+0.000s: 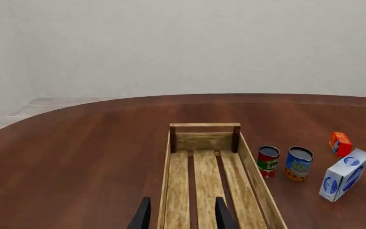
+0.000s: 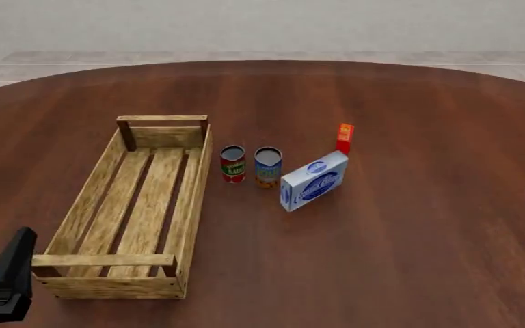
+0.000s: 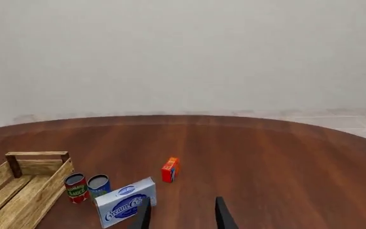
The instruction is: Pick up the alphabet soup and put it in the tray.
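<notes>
The alphabet soup [image 2: 268,167], a small can with a blue and orange-yellow label, stands upright near the middle of the table, right of a red and green can [image 2: 233,164]. It also shows in the left wrist view [image 1: 299,163] and the right wrist view [image 3: 98,186]. The tray [image 2: 196,205], a long light wooden crate, lies empty left of both cans. My left gripper [image 1: 181,217] is open and empty, low over the tray's near end. My right gripper [image 3: 181,218] is open and empty, far right of the cans.
A white and blue box [image 2: 314,180] stands just right of the soup. A small orange box [image 2: 344,138] stands behind it. The round brown table's far edge [image 2: 262,63] curves along the back.
</notes>
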You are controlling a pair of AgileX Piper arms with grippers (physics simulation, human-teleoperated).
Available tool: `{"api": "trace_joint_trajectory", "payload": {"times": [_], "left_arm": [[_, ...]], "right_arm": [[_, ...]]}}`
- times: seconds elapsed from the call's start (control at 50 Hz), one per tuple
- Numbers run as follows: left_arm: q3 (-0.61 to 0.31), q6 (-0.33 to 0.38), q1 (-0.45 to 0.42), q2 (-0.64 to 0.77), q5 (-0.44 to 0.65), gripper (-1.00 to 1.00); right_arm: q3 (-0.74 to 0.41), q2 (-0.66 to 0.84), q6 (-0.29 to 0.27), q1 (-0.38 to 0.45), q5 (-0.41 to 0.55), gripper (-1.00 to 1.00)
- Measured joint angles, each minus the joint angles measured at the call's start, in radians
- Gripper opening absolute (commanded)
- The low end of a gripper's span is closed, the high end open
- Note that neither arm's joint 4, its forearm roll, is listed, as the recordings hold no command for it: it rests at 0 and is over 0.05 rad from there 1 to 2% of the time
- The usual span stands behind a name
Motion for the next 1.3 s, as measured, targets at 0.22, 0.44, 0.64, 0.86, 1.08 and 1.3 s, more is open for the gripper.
{"api": "trace_joint_trajectory", "payload": {"times": [0.22, 0.44, 0.64, 0.86, 1.08, 1.3], "left_arm": [[0.000, 0.000, 0.000, 0.000, 0.000, 1.00], [0.000, 0.000, 0.000, 0.000, 0.000, 1.00], [0.000, 0.000, 0.000, 0.000, 0.000, 1.00], [0.000, 0.000, 0.000, 0.000, 0.000, 1.00], [0.000, 0.000, 0.000, 0.000, 0.000, 1.00], [0.000, 0.000, 0.000, 0.000, 0.000, 1.00]], "right_arm": [[-0.297, 0.268, -0.036, 0.070, 0.107, 1.00], [-0.623, 0.576, -0.144, 0.162, 0.228, 1.00], [-0.925, 0.847, -0.210, 0.268, 0.350, 1.00], [-1.208, 1.102, -0.224, 0.363, 0.465, 1.00], [-1.398, 1.310, -0.218, 0.419, 0.533, 1.00], [-1.529, 1.463, -0.210, 0.458, 0.582, 1.00]]}}
